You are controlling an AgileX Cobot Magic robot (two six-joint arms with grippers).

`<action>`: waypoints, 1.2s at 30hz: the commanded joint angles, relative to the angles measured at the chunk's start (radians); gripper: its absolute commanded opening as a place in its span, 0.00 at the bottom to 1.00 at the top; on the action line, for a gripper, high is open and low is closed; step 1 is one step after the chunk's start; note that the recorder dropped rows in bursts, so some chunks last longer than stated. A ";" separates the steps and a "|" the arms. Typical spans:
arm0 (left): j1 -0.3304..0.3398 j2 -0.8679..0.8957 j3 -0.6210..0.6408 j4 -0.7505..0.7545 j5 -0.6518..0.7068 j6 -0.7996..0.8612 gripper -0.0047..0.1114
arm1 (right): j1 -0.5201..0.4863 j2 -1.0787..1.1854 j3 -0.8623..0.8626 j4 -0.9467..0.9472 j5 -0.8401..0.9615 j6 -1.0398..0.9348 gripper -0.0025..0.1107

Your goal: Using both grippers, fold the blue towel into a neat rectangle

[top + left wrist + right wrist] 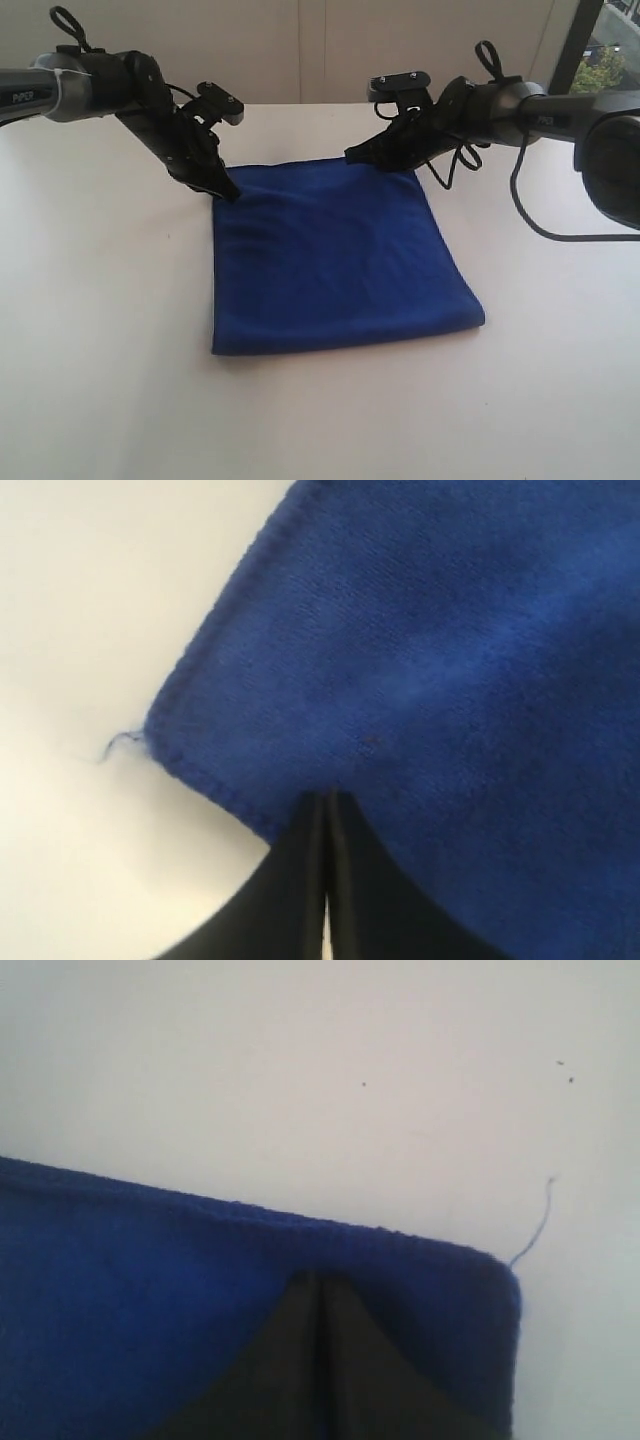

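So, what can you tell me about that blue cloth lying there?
The blue towel is a plain, deep-blue, soft-looking cloth with a stitched hem and a loose thread at a corner. It lies flat on the white table, roughly rectangular, faintly wrinkled. The left gripper and right gripper, both shut, touch it near its two far corners; whether they pinch it is unclear.

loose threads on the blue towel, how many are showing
2. One thread trails from the blue towel corner at the left gripper, another from the corner at the right gripper. The other two corners show none, but threads that fine could go unseen there.
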 commanded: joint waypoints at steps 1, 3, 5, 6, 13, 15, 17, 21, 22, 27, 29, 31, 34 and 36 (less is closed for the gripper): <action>0.004 -0.053 0.005 -0.004 -0.007 -0.006 0.04 | -0.001 -0.039 -0.001 -0.009 -0.012 0.001 0.02; 0.004 -0.059 0.005 -0.004 -0.007 -0.006 0.04 | -0.001 -0.052 -0.001 -0.009 -0.010 0.001 0.02; 0.004 -0.059 0.005 -0.007 -0.009 -0.006 0.04 | -0.001 -0.061 -0.001 -0.009 -0.010 0.001 0.02; 0.004 -0.059 0.005 -0.007 -0.009 -0.006 0.04 | -0.001 -0.062 -0.001 -0.009 -0.010 0.001 0.02; 0.002 -0.051 0.007 -0.107 -0.067 -0.002 0.04 | -0.003 -0.034 0.001 -0.043 -0.029 0.001 0.02; 0.002 -0.039 0.007 -0.124 -0.080 -0.002 0.04 | -0.003 -0.018 0.001 -0.044 -0.041 0.001 0.02; 0.002 -0.023 0.007 -0.128 -0.082 -0.002 0.04 | -0.003 -0.004 0.001 -0.044 -0.047 0.001 0.02; 0.002 0.022 0.007 -0.128 -0.084 -0.002 0.04 | -0.003 0.005 0.001 -0.045 -0.051 0.001 0.02; 0.002 0.032 0.007 -0.128 -0.090 -0.002 0.04 | -0.003 0.005 0.001 -0.045 -0.051 0.001 0.02; 0.002 0.049 0.007 -0.128 -0.130 0.000 0.04 | -0.003 0.005 0.001 -0.056 -0.075 0.001 0.02; 0.002 0.050 0.007 -0.128 -0.141 0.003 0.04 | -0.003 0.005 0.001 -0.060 -0.086 0.001 0.02; 0.002 0.050 0.007 -0.128 -0.152 0.007 0.04 | -0.003 0.005 0.001 -0.064 -0.093 -0.001 0.02; 0.002 0.050 0.007 -0.128 -0.157 0.041 0.04 | -0.003 0.005 0.001 -0.066 -0.095 -0.010 0.02; 0.002 0.050 0.007 -0.128 -0.159 0.051 0.04 | -0.003 0.005 0.001 -0.068 -0.096 -0.024 0.02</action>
